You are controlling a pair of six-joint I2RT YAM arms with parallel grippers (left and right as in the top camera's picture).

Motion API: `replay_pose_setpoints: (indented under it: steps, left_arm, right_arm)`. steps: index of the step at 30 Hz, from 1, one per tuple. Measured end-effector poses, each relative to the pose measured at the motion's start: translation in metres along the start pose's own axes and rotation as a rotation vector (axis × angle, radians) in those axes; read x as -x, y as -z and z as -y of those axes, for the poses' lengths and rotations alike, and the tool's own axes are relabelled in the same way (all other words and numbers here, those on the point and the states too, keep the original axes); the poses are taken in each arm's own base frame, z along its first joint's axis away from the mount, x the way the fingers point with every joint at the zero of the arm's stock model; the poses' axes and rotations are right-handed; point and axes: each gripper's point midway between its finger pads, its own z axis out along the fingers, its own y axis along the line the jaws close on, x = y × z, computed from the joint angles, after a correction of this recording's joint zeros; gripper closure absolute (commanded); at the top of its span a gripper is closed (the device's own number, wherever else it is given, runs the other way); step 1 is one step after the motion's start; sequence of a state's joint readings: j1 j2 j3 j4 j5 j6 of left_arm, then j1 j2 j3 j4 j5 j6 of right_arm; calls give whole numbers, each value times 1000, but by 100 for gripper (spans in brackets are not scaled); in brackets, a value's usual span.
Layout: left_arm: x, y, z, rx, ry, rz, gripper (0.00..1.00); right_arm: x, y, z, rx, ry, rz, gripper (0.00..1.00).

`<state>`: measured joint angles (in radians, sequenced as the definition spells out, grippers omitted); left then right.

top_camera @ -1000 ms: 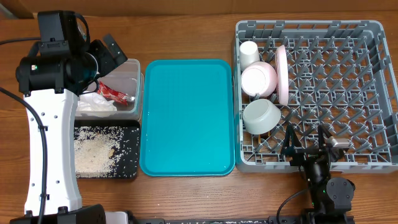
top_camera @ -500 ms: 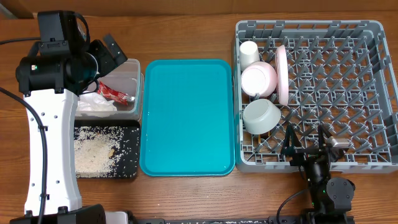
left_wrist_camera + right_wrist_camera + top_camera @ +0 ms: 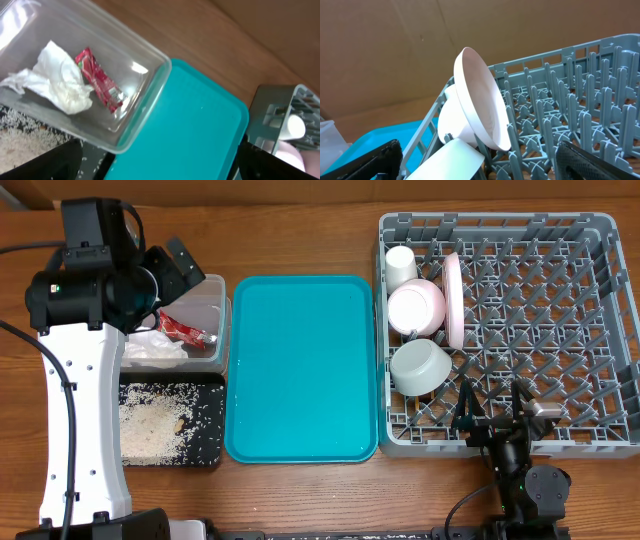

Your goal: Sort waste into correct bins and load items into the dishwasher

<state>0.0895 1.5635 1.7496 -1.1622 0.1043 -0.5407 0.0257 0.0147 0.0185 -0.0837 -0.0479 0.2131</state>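
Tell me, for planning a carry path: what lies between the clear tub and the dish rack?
Only the teal serving tray, between clear tub and dish rack, in the overhead view.

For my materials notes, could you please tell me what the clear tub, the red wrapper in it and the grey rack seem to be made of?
Clear tub: likely thin, glossy plastic; its walls are see-through and show bright glints.
Red wrapper: probably plastic or foil film; it is shiny, crinkled and printed.
Grey rack: seems to be moulded matte plastic; it is a uniform grey grid with upright pegs.

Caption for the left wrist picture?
Red wrapper and crumpled napkin lie in the clear tub beside the teal tray.
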Motion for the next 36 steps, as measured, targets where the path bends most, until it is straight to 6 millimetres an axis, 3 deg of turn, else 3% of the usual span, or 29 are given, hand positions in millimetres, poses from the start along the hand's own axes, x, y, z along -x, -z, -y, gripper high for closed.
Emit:
replay_pose_setpoints:
  steps: [9, 16, 20, 36]
  left_arm:
    - [-16, 7, 20, -104, -15, -53, 0]
    - [-25, 53, 46, -272, -114, 172, 0]
    - [-37, 68, 40, -357, -150, 321, 0]
    - [-99, 14, -16, -549, -178, 697, 0]
  right_arm:
    - [0, 0, 0, 0, 0, 0, 0]
    - [0, 0, 0, 0, 0, 0, 0]
    - [0, 0, 0, 0, 0, 0, 0]
    - [0, 0, 0, 0, 1, 0, 0]
